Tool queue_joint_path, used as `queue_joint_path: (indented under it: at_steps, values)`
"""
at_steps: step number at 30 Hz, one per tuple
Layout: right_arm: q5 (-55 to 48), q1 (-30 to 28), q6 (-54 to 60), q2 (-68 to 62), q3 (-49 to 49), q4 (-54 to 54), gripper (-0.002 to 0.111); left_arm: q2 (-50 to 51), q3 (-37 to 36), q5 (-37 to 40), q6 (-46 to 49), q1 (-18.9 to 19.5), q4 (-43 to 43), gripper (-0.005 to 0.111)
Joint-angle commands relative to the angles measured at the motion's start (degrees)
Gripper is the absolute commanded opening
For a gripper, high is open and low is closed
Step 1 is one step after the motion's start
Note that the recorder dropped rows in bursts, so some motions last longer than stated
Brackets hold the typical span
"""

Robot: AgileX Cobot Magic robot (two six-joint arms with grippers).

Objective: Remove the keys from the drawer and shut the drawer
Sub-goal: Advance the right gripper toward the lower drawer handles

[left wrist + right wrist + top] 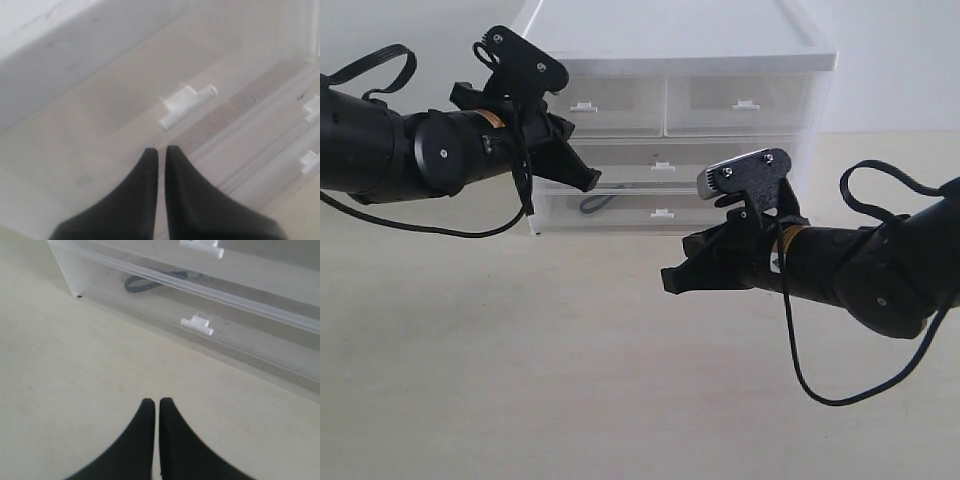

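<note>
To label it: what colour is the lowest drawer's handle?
White; the handle shows best in the right wrist view.

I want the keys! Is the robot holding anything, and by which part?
Nothing. The left tool and right tool are shut on nothing; the keys' strap lies inside the lowest drawer.

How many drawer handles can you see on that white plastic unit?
4. One is on the top-left drawer, one on the top-right drawer, one on the middle drawer, and one on the lowest drawer. None appears hidden.
</note>
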State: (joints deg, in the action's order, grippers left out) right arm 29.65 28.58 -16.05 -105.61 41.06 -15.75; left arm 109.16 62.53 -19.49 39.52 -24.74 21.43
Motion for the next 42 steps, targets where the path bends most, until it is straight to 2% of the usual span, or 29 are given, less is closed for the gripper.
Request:
queue_joint_path:
  at_steps: [1,8,12,16,18,25,29,42]
  values:
    - [-0.01,0.00,0.08,-0.14,1.62,-0.07,0.000,0.56,1.64,-16.70,0.19,3.50,4.69,0.004]
    - [-1.37,0.00,0.08,-0.77,3.45,-0.43,0.002,0.56,1.64,-17.13,0.19,3.50,4.69,0.004]
    - [-1.16,0.00,0.08,-2.44,5.07,-0.43,0.017,0.56,1.64,-17.13,0.19,3.50,4.69,0.004]
    - [-1.16,0.09,-3.17,-4.50,7.37,-0.43,0.040,0.56,1.64,-17.13,0.19,3.50,4.69,0.004]
    - [-1.16,0.09,-3.51,-5.90,8.30,-0.43,0.045,0.56,1.64,-17.13,0.19,3.50,4.69,0.004]
    - [2.30,0.09,-4.54,-10.11,11.38,-0.43,0.046,0.56,1.64,-17.01,0.19,3.50,4.69,0.004]
    - [0.87,0.09,-5.76,-11.53,13.60,0.18,0.046,0.56,1.64,-17.12,0.19,3.50,4.69,0.004]
    - [-15.90,0.09,-6.31,-11.66,19.66,1.93,0.046,0.56,1.64,-17.12,0.19,3.50,4.69,0.004]
